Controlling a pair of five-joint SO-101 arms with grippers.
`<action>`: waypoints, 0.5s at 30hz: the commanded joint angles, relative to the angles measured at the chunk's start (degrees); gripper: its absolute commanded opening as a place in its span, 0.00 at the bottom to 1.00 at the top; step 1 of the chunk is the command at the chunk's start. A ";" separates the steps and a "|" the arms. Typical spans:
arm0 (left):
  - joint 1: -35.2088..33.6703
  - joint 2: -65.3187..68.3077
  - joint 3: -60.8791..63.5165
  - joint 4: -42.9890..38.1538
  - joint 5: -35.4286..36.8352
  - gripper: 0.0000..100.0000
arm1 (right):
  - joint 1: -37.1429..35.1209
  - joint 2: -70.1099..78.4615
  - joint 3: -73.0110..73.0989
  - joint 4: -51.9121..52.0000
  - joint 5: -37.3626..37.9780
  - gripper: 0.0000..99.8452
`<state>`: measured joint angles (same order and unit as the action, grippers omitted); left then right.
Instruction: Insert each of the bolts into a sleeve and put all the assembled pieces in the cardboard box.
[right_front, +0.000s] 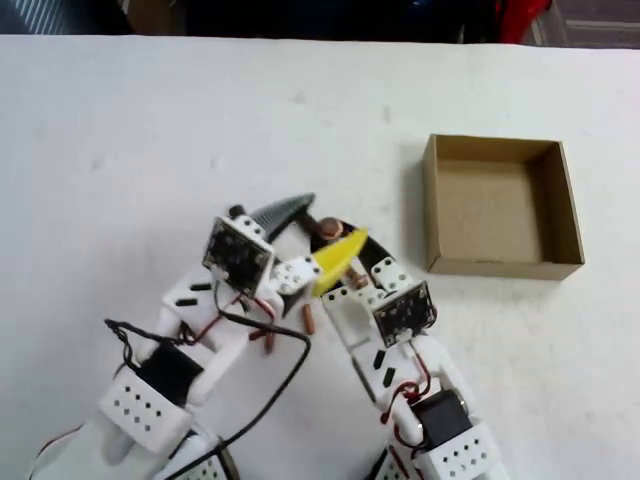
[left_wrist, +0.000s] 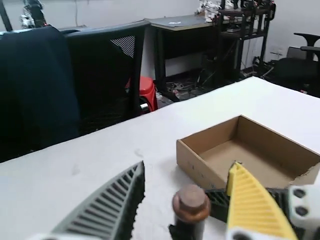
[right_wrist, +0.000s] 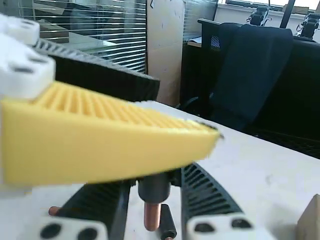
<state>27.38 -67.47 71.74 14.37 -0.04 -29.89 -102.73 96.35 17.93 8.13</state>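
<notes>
Seemingly 1 bolt is seated in sleeve clamped by right gripper; left gripper spread, untouching. Transfer to cardboard box is needed.

Overhead plus two close wrist views

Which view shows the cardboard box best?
The high view: the cardboard box shows whole, all four walls and floor in sight. The left wrist view sees it at a slant, a yellow finger across its near wall. The right wrist view catches just a corner.
</notes>
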 joint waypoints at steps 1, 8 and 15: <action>-3.74 -0.84 -0.97 -5.10 -0.44 0.28 | 0.57 -0.48 0.53 -0.04 0.79 0.02; -8.13 -0.84 -4.13 -5.27 -0.26 0.28 | 0.57 -0.48 0.53 0.75 0.79 0.02; -16.48 -2.59 -12.48 6.33 -0.44 0.04 | 0.66 -0.48 0.53 1.63 0.79 0.02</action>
<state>13.32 -67.65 64.18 17.10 -0.04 -29.80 -102.73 96.35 19.52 8.13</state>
